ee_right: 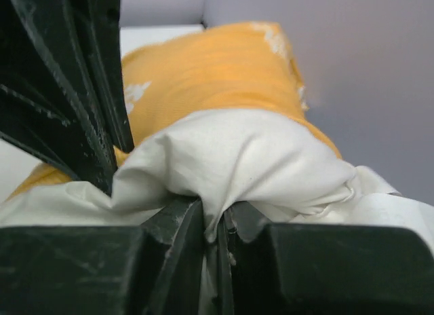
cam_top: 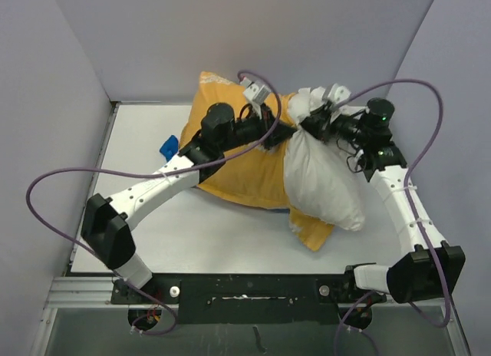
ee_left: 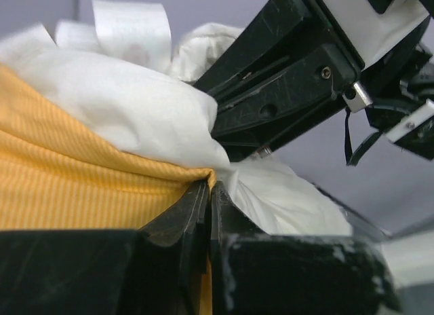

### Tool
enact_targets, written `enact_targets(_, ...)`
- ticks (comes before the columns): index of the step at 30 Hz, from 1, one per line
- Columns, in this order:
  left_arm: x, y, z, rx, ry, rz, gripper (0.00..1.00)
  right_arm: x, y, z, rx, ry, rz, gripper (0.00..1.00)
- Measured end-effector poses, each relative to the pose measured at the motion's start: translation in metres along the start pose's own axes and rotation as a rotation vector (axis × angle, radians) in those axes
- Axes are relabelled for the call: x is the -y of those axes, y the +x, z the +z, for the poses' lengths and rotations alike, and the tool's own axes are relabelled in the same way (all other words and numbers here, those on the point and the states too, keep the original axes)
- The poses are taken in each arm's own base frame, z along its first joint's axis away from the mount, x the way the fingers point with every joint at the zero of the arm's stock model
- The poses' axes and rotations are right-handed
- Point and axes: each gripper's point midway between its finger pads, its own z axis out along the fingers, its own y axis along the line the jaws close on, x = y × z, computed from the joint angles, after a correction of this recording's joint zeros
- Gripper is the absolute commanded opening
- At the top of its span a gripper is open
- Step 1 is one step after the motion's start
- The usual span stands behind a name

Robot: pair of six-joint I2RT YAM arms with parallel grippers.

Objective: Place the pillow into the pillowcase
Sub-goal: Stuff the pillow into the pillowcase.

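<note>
The top view looks down over the desk [cam_top: 230,237] from high behind its near edge. The wrist views sit close behind the left pincer [ee_left: 208,206] and right pincer [ee_right: 215,223], facing each other across the pillow [cam_top: 322,179] that all three share.

Nothing is reading as legible text in any view. Two white sewn labels [ee_left: 132,30] are standing up from the pillow [ee_left: 129,104], above and to the left of the left claw [ee_left: 207,193]. A faint grey round mark [ee_left: 137,55] is showing on the nearer label, but it is too blurred to read. Beyond the right claw [ee_right: 213,223], up and to the right of its tips, pale white patches [ee_right: 274,36] are showing on the yellow pillowcase [ee_right: 217,70]. No letters are coming through there.
</note>
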Motion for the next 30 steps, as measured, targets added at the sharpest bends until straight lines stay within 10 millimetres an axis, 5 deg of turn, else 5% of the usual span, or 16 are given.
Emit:
enact_targets(3, 0.004, 0.059, -0.038, -0.028, 0.017, -0.024, 0.00, -0.052, 0.057, 0.010, -0.087, -0.114, -0.131, 0.01)
enact_targets(8, -0.016, 0.183, -0.090, -0.123, -0.074, -0.062, 0.00, -0.145, 0.194, 0.009, -0.332, -0.435, -0.169, 0.02)
enact_targets(10, -0.002, 0.204, -0.103, -0.125, -0.064, -0.038, 0.00, -0.168, 0.212, 0.005, -0.357, -0.540, -0.218, 0.03)
enact_targets(14, 0.039, 0.196, -0.123, -0.028, 0.005, 0.039, 0.00, -0.192, 0.213, 0.005, -0.327, -0.656, -0.334, 0.06)
enact_targets(21, 0.050, 0.183, -0.153, 0.056, 0.017, 0.093, 0.00, -0.216, 0.204, 0.016, -0.294, -0.734, -0.380, 0.48)
enact_targets(26, 0.033, 0.210, -0.159, 0.042, -0.014, 0.094, 0.00, -0.191, 0.164, -0.006, -0.274, -0.756, -0.236, 0.78)
enact_targets(30, 0.027, 0.223, -0.157, 0.046, -0.013, 0.089, 0.00, -0.151, 0.109, -0.039, -0.212, -0.696, -0.191, 0.92)
